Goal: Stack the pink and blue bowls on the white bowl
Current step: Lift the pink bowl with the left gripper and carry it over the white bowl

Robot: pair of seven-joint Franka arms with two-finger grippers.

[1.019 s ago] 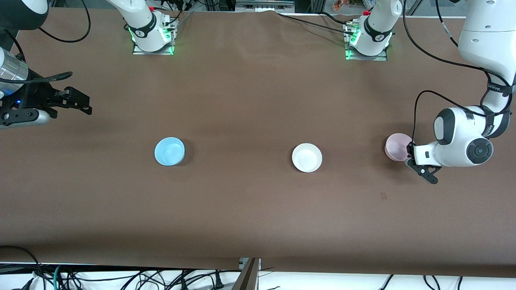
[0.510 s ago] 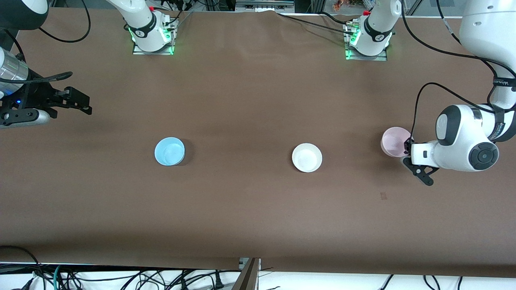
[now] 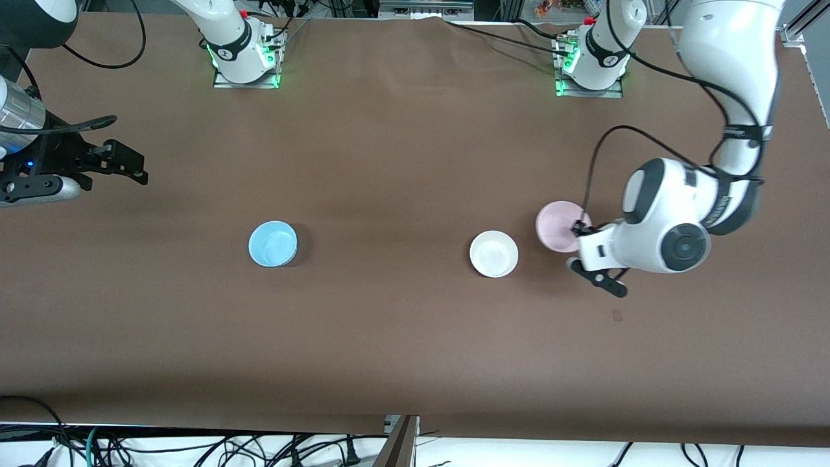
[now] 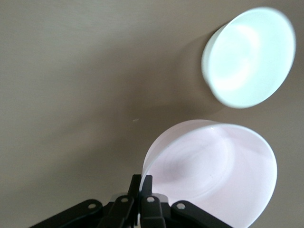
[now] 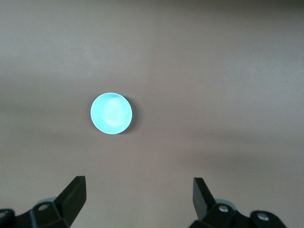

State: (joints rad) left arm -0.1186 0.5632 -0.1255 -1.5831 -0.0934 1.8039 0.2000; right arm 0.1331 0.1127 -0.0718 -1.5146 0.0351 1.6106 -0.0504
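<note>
We saw a broad brown table [image 3: 402, 162] carrying everything. The left arm [image 3: 726, 84] rose from its base, bent over at the elbow and came down with its wrist turned toward the middle of the table. Its gripper, the left gripper [image 3: 577, 228], was pinched shut on the rim of the pale pink round shallow plastic bowl [image 3: 557, 226], and the left wrist view showed the two fingers [image 4: 141, 190] pressed together on that rim [image 4: 209, 175]. The bowl hung over the table just beside the plain white round shallow plastic bowl [image 3: 494, 253], toward the left arm's end; we could not tell whether their rims overlapped. We found the pink bowl empty.

The right arm [image 3: 26, 136] waited at its own end of the table, its forearm level above the brown surface. The right gripper [image 3: 130, 168] was up over bare table with its fingers [image 5: 71, 194] spread wide and nothing between them.

The white bowl sat upright and empty on the table, also seen in the left wrist view [image 4: 249, 57]. The light sky blue round shallow plastic bowl [image 3: 273, 243] sat upright and empty too, well apart from the white one toward the right arm's end, and it showed in the right wrist view [image 5: 111, 113].
</note>
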